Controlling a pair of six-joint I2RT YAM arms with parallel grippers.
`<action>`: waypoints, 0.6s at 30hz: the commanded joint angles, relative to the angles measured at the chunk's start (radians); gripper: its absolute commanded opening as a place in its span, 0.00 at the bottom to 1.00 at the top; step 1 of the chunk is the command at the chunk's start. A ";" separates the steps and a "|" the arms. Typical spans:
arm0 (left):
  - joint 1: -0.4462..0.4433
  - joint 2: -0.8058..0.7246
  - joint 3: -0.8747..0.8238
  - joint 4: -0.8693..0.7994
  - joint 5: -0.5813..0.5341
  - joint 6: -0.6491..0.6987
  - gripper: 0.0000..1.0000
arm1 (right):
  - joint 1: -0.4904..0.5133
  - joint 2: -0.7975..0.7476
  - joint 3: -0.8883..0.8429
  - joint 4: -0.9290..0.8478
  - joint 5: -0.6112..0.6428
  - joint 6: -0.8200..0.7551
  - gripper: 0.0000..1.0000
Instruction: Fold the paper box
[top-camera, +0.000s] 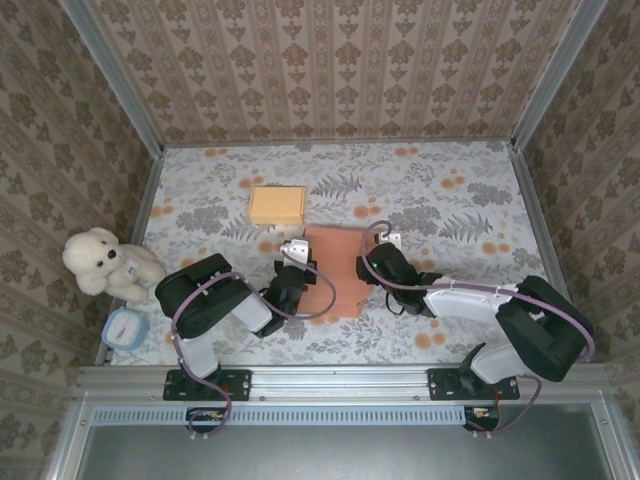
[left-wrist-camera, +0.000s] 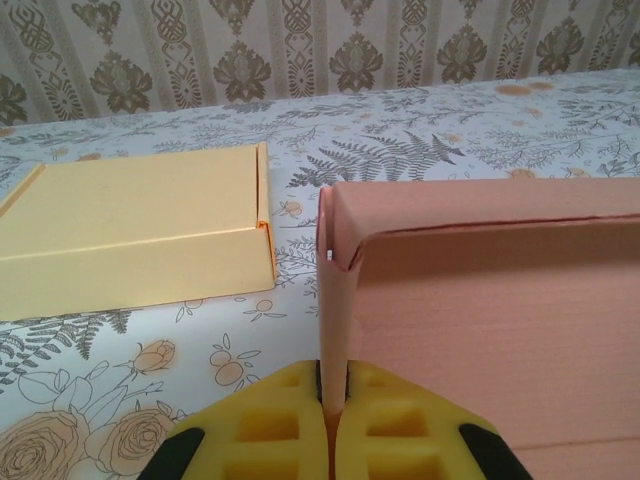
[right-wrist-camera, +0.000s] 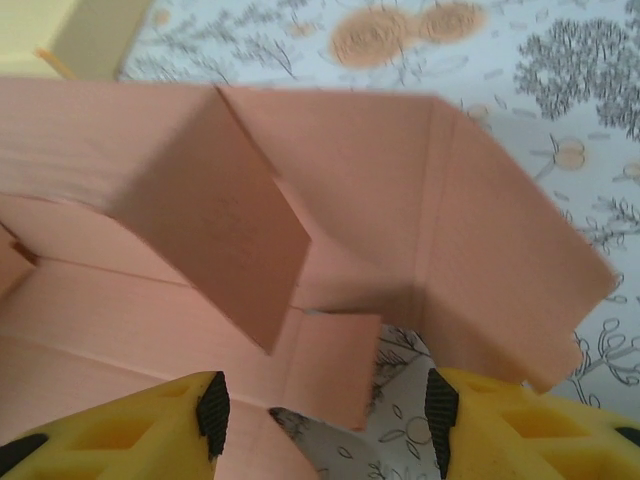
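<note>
From above, the pink paper box (top-camera: 330, 272) lies half-folded in the middle of the flowered table (top-camera: 450, 200) between the two arms, with a flat yellow box (top-camera: 277, 205) just beyond it and a white teddy bear (top-camera: 105, 262) at the left edge. The left wrist view makes plain what the overhead leaves vague: the left gripper (left-wrist-camera: 335, 400) is pressed together on the box's upright side wall, pinching its thin cardboard edge. The right wrist view looks into the raised flaps, where the right gripper (right-wrist-camera: 325, 415) stands spread, a loose flap lying ungripped between its fingers (right-wrist-camera: 212, 410)
</note>
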 joint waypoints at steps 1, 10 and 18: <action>0.005 -0.024 -0.008 0.021 0.012 -0.029 0.00 | -0.013 0.037 0.028 -0.021 0.020 0.001 0.59; 0.005 -0.018 -0.006 0.021 0.029 -0.042 0.00 | -0.046 0.100 0.016 0.125 -0.134 0.023 0.59; 0.005 -0.006 0.001 0.021 0.033 -0.043 0.00 | -0.044 0.120 0.011 0.257 -0.292 0.011 0.55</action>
